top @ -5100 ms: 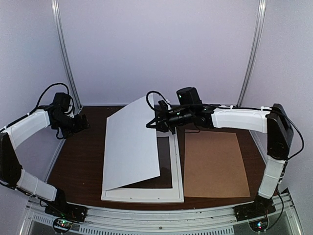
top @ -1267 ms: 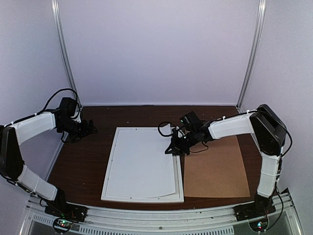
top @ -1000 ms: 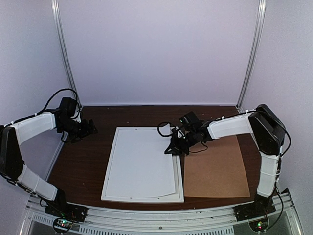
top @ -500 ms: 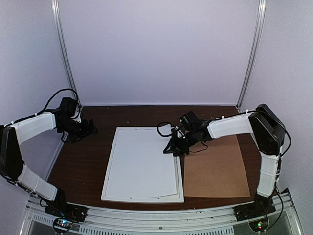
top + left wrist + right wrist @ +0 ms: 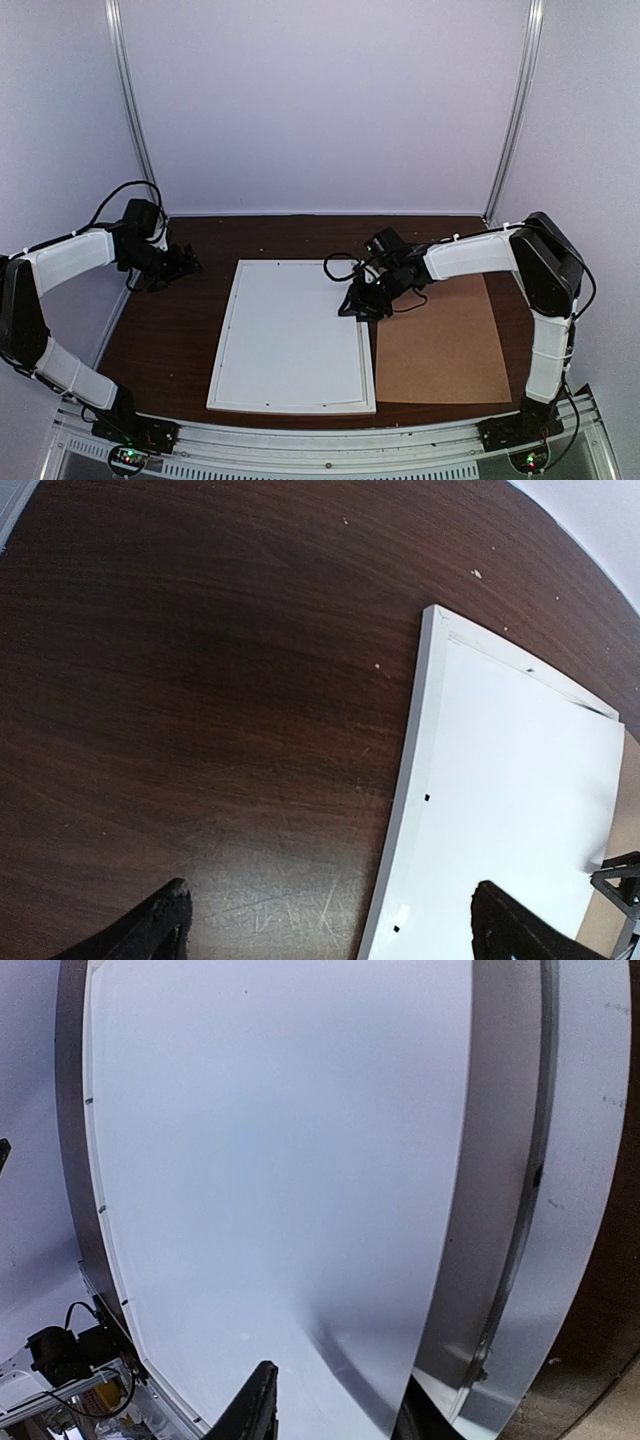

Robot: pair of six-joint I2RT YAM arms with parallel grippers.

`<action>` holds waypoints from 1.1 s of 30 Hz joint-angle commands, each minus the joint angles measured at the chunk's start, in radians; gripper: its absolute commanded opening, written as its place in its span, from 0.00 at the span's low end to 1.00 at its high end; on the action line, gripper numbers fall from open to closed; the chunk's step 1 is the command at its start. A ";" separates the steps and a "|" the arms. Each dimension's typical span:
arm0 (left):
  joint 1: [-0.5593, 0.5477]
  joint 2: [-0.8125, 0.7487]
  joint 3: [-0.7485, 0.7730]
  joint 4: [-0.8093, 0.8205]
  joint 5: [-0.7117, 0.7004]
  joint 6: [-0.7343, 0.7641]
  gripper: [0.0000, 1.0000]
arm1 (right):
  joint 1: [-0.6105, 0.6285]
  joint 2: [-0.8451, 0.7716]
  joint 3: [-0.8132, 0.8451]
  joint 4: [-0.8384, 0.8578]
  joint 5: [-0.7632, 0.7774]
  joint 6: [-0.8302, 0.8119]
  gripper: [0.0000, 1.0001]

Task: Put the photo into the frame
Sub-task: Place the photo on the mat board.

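The right fingers (image 5: 258,1412) sit fairly close together astride the right edge of the photo (image 5: 270,1160). One tip lies on its white back and the other shows just past the edge. I cannot tell whether they actually nip the paper, though a soft dimple in the sheet just ahead of them suggests some pull. The photo lies back-up inside the frame (image 5: 585,1110), flat in the top view, with a grey strip of recess showing between its right edge and the right rail.

If the fingers are gripping and rise or draw away without parting, the sheet would likely come up out of the recess or crease at that dimple. A sideways exit could drag the paper onto the rail. A downward press could shove the light frame across the desk (image 5: 200,680) toward the brown board (image 5: 440,335) just beside it. The left fingers (image 5: 160,925), spread wide with nothing between them, hover over the desk left of the frame, so nothing pins it.
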 commanded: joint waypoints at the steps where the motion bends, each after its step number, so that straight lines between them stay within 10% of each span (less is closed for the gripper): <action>1: -0.010 0.001 -0.008 0.038 0.006 0.014 0.98 | 0.005 -0.047 0.034 -0.083 0.077 -0.054 0.38; 17: -0.162 0.032 0.017 0.042 -0.045 0.053 0.98 | -0.055 -0.184 0.026 -0.385 0.420 -0.259 0.43; 33: -0.665 0.269 0.308 0.083 -0.129 0.058 0.98 | -0.530 -0.475 -0.335 -0.387 0.481 -0.382 0.59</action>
